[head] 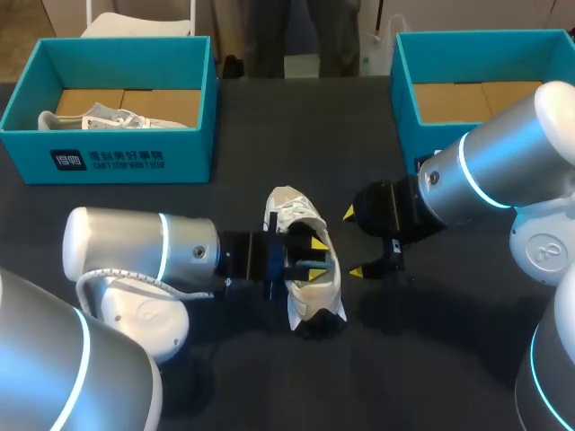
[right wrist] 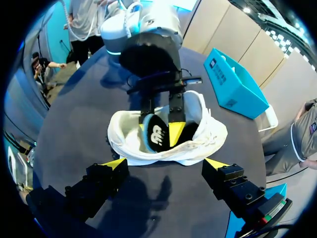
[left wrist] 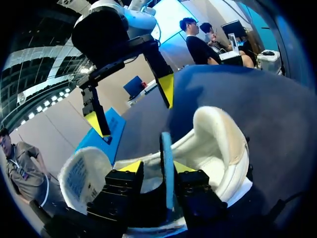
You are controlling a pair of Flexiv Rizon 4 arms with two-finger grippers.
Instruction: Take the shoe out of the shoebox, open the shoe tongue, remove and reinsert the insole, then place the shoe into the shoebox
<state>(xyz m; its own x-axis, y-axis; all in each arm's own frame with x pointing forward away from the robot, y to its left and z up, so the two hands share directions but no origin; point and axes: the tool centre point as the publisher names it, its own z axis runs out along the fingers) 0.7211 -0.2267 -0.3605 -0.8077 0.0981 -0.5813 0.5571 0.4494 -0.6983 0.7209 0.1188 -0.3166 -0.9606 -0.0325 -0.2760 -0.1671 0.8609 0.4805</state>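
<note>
Shoe (head: 289, 208), logo-printed insole (right wrist: 157, 135), in left gripper (head: 314, 259)

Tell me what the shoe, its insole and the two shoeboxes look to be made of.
The shoe looks like white mesh or knit fabric, matte and creased, with a smooth padded lining. The insole is likely foam: thin teal edge, black cloth-like matte top. The left shoebox and right shoebox look like cardboard, matte teal outside, bare brown flaps inside.

Our left arm (head: 135, 251) and right arm (head: 503, 171) are rounded silver shells with cyan rings. A white cable (head: 180, 289) loops at the left arm's six o'clock. Our left gripper (head: 314, 259) and right gripper (head: 352, 242) are black, yellow-tipped.
</note>
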